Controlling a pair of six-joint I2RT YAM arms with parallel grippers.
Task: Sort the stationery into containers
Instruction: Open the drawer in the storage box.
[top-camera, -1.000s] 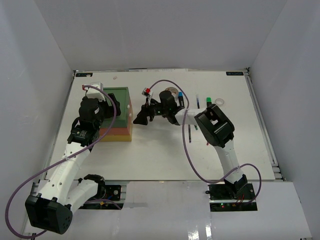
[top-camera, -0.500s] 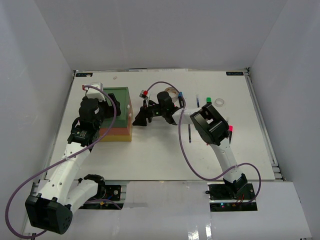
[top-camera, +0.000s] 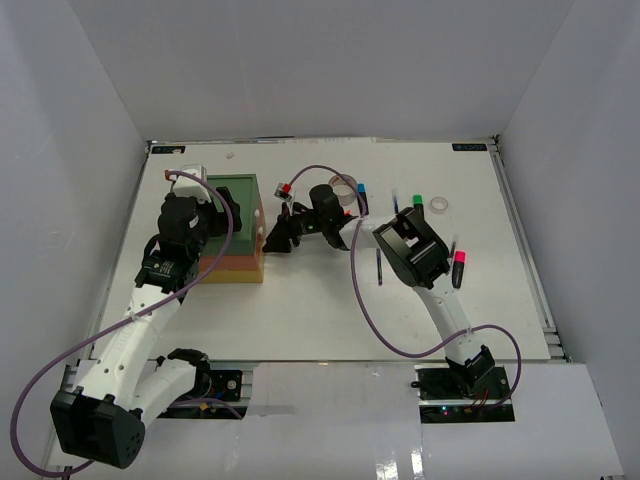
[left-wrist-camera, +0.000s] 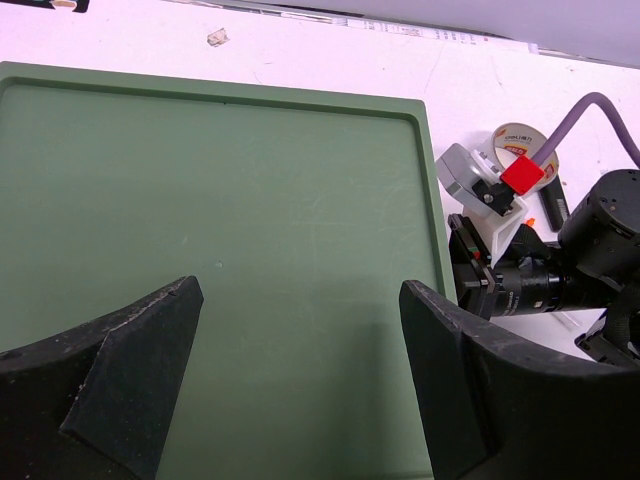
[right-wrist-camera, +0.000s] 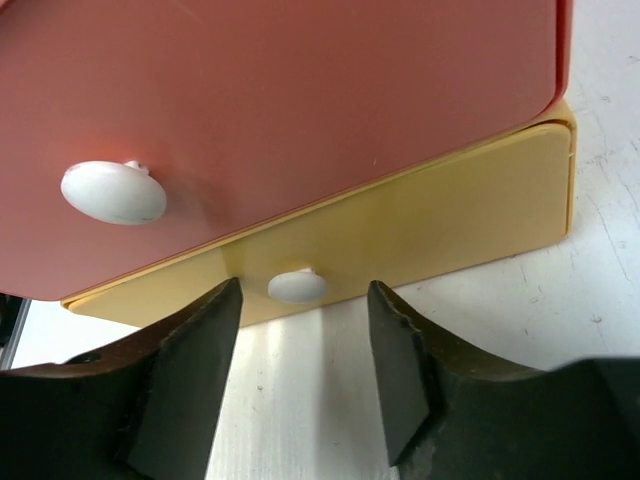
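Note:
The drawer stack (top-camera: 240, 262) stands at the left, green on top, red-orange and yellow below. My left gripper (top-camera: 226, 206) hovers open over its green top (left-wrist-camera: 220, 230), holding nothing. My right gripper (top-camera: 273, 240) is open and low at the stack's right face. In the right wrist view its fingers (right-wrist-camera: 190, 370) flank the yellow drawer's white knob (right-wrist-camera: 297, 285) without touching it. The red drawer's knob (right-wrist-camera: 113, 192) is above. A grey tape roll (top-camera: 343, 185), a blue-capped highlighter (top-camera: 361, 188), a green-capped highlighter (top-camera: 417, 200) and a clear tape ring (top-camera: 440, 206) lie at the back.
A red-capped highlighter (top-camera: 459, 264) and a thin pen (top-camera: 379, 265) lie on the white table beside the right arm's elbow (top-camera: 410, 250). White walls close the table at left, back and right. The purple cable (top-camera: 360, 300) loops over the table's middle.
My right gripper has moved left, up to the yellow drawer's front. The right arm's elbow swung left and uncovered the red-capped highlighter. The left arm has not moved.

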